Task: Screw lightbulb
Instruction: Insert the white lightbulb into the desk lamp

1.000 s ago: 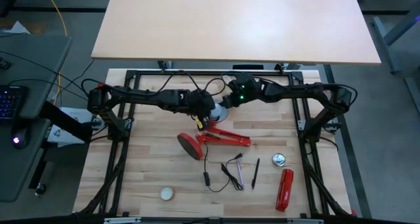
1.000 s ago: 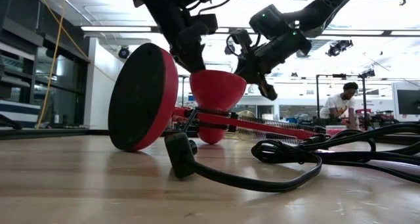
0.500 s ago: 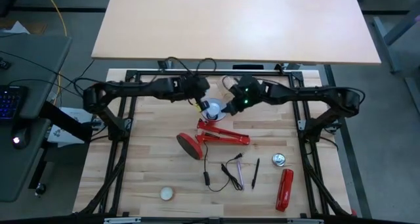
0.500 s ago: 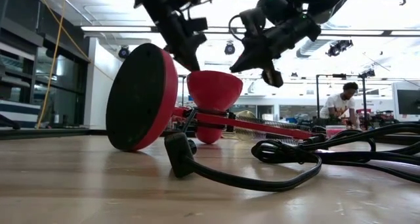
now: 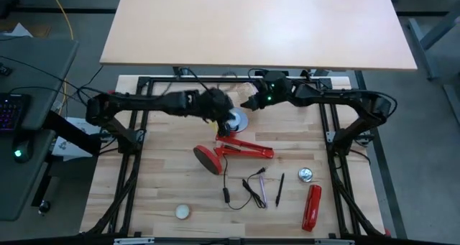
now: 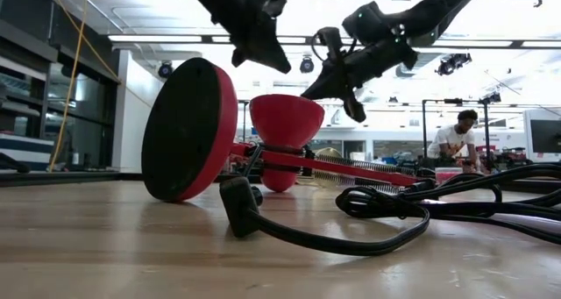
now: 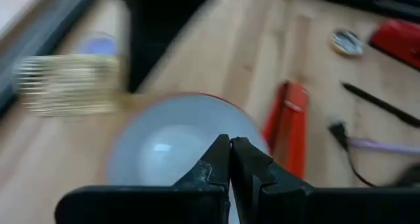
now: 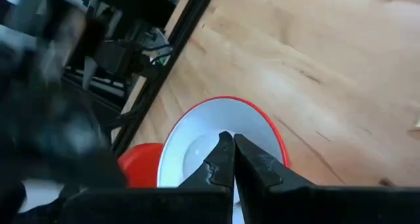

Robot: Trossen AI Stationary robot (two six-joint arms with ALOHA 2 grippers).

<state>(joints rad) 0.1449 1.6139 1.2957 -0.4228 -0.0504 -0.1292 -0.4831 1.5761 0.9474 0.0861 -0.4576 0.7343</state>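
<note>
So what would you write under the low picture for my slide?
Two robot grippers, left and right, hang above a tipped-over red lamp's shade on a wooden table.

below my end effector lies a red lamp on the tabletop; farther off sit a black cable, pen, red stapler, cream ball.

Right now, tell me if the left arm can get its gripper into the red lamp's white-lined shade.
Probably yes. The left gripper hangs just above the red lamp's white-lined shade, fingers shut, and the shade's mouth faces up toward it. The right gripper, also shut, hovers close beside it, so the two could crowd each other.
</note>
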